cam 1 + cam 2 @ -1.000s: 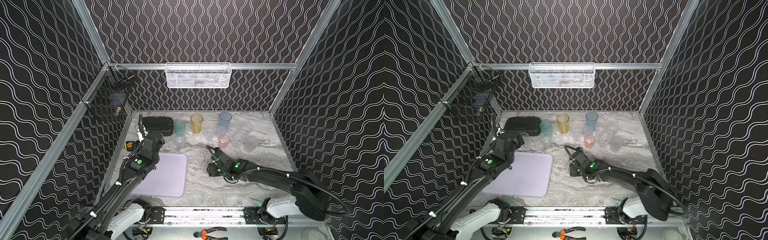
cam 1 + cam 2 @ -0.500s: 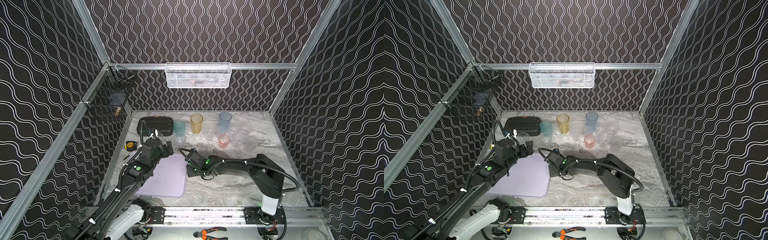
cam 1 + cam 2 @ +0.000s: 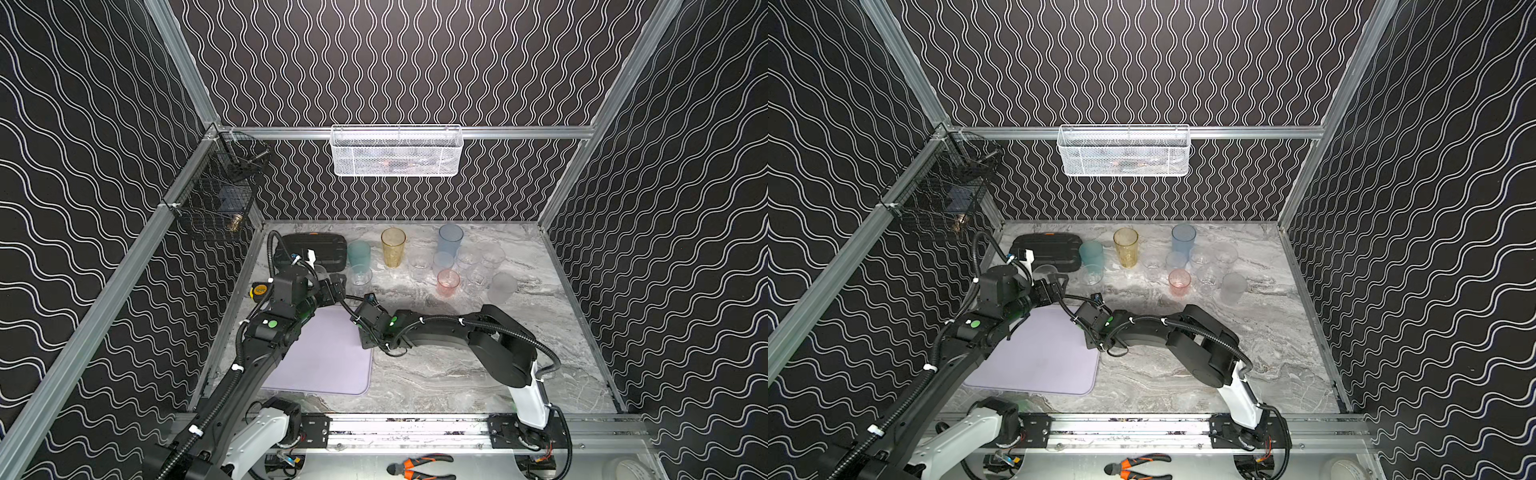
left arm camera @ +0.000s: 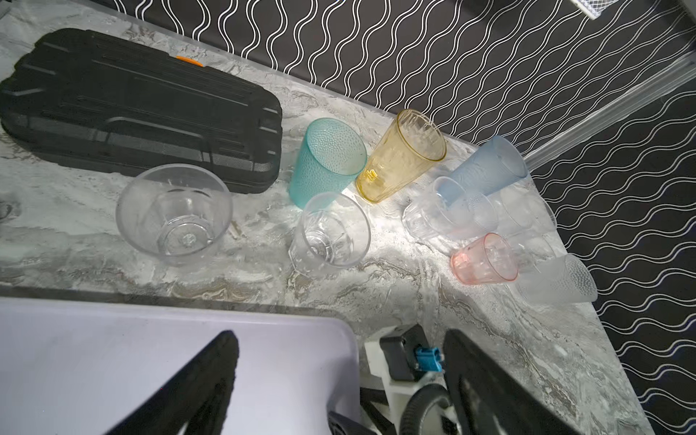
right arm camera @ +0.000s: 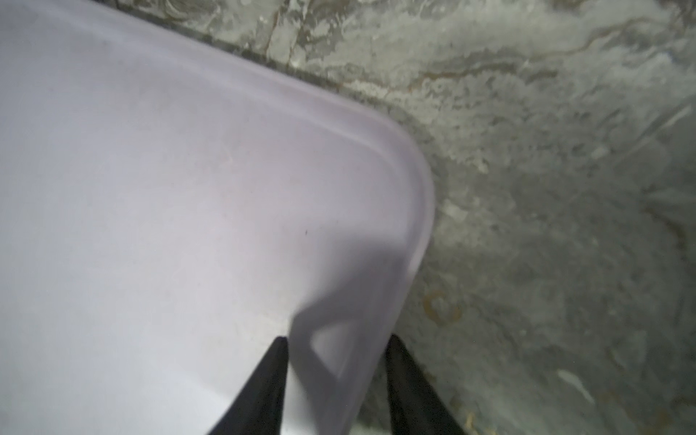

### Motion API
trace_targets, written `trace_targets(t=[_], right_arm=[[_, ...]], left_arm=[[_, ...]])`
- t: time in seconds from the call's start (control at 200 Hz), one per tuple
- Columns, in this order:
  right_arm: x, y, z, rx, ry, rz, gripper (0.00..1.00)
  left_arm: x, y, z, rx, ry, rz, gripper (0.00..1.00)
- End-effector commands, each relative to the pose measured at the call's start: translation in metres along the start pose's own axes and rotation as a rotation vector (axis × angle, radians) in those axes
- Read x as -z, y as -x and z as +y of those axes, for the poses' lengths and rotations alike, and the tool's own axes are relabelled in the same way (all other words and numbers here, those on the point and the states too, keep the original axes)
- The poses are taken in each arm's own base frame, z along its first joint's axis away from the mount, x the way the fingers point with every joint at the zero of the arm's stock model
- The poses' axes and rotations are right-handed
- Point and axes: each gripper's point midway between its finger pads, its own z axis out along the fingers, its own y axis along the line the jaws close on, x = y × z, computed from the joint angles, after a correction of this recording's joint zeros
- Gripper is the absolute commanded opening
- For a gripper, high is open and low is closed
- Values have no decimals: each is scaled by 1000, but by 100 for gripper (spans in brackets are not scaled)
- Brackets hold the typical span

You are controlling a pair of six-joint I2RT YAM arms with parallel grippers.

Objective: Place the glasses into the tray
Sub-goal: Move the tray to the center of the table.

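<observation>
The glasses stand at the back of the table in both top views: teal (image 3: 358, 253), amber (image 3: 392, 247), blue (image 3: 450, 241), pink (image 3: 448, 282), frosted (image 3: 501, 287) and several clear ones (image 4: 329, 233). The lilac tray (image 3: 324, 365) lies bare at the front left. My left gripper (image 3: 332, 291) hangs open over the tray's far right corner (image 4: 331, 339), holding nothing. My right gripper (image 5: 337, 376) straddles the tray's right rim (image 5: 418, 211), one finger inside and one outside, jaws narrow but apart. A wide clear glass (image 4: 173, 214) sits beside the case.
A black ribbed case (image 3: 313, 249) lies at the back left, with a yellow tape measure (image 3: 257, 289) by the left wall. A white wire basket (image 3: 397, 151) hangs on the back wall and a black one (image 3: 220, 199) on the left. Pliers (image 3: 419, 465) lie below the front rail.
My right arm swung left across the table to the tray's right rim and its jaws narrowed. My left gripper drew back from the case to the tray's far corner.
</observation>
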Motion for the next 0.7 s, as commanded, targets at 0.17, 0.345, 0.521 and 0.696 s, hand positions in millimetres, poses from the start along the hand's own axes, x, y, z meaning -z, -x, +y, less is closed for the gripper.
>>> trace_targets(t=[0.17, 0.345, 0.521, 0.696], right_arm=[[7, -42, -65, 97, -177, 118, 20], [25, -51, -110, 126, -244, 149, 19], [38, -71, -164, 131, -266, 210, 15], [52, -86, -216, 135, -332, 264, 15]], left_arm=[[-6, 1, -8, -48, -35, 18, 90], [-26, -20, -16, -101, -95, 77, 90], [-40, -43, -29, -77, -162, 162, 98], [-54, -67, -52, -34, -247, 267, 98]])
